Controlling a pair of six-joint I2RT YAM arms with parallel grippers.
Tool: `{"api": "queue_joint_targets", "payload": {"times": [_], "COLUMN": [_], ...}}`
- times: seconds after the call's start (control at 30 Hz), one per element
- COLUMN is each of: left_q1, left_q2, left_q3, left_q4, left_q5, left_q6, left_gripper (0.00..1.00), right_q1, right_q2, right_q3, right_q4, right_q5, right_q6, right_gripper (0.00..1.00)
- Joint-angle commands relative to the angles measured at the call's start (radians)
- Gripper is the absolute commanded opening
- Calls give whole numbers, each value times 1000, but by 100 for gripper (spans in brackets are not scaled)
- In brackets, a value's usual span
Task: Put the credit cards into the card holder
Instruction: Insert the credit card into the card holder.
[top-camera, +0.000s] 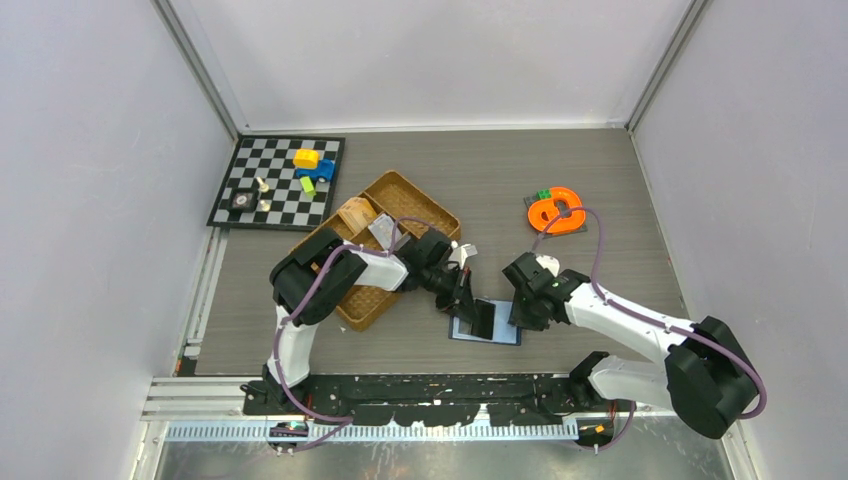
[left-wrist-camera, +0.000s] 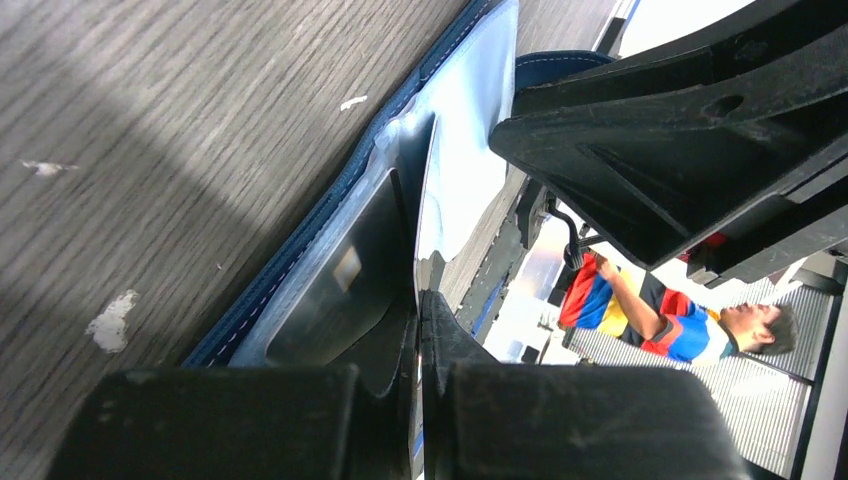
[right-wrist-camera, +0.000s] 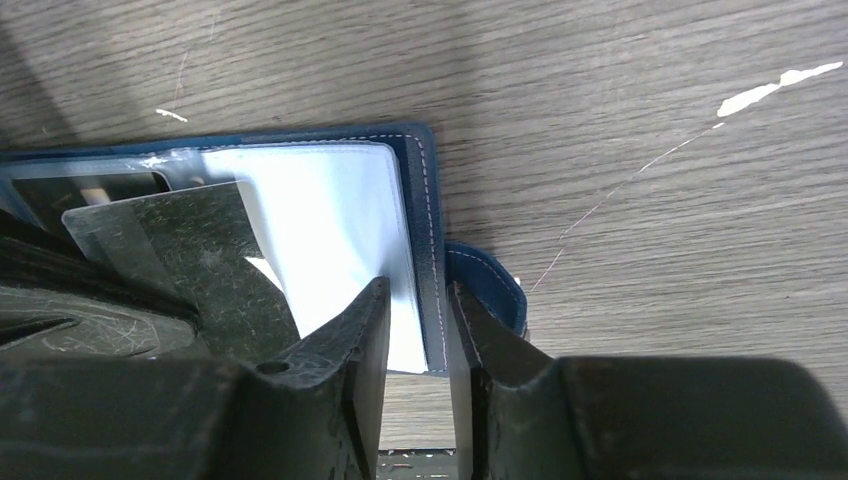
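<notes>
Shut tight, the left gripper (left-wrist-camera: 418, 298) pinches the edge of a dark credit card and holds that card tilted over the card holder. The right gripper (right-wrist-camera: 418, 290) stands with its fingers partly apart, straddling the card holder's right edge from above. The stitched navy border shows in the gap, but whether the fingers touch it cannot be told. The snap tab (right-wrist-camera: 490, 285) sticks out from that same edge, just beside one finger.

The card holder lies open and flat on the grey wooden table (top-camera: 600, 180), pale blue inside up, between the two grippers. Another dark credit card (left-wrist-camera: 340, 290) with a small chip lies on the holder's left half under clear plastic, just beside the held card.

Up and left of the card holder in the top view sits a woven brown tray (top-camera: 428, 200), partly covered by the left arm. Farther that way lies a chessboard (top-camera: 250, 205) carrying small coloured blocks. Up and right of the card holder, well apart, rests an orange toy (top-camera: 555, 213).
</notes>
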Motion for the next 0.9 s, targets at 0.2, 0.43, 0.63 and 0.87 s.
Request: {"api": "queue_joint_targets", "payload": {"times": [0.2, 0.43, 0.63, 0.87], "left_q1": [-29, -36, -39, -38], "left_q2": [15, 20, 8, -26], "left_q3": [-36, -39, -53, -75], "left_q4": [78, 119, 158, 147], "left_q5": [-92, -99, -121, -178], "left_q6": [-45, -68, -81, -63], "left_gripper": [0, 0, 0, 0], "right_q1": [-6, -6, -6, -6], "right_q2": [-2, 3, 12, 44], "right_q3": [-16, -21, -24, -22], "right_q4": [42, 52, 58, 52], "right_q5": [-40, -52, -55, -45], "right_q6": [30, 35, 35, 44], "right_gripper": [25, 22, 17, 7]}}
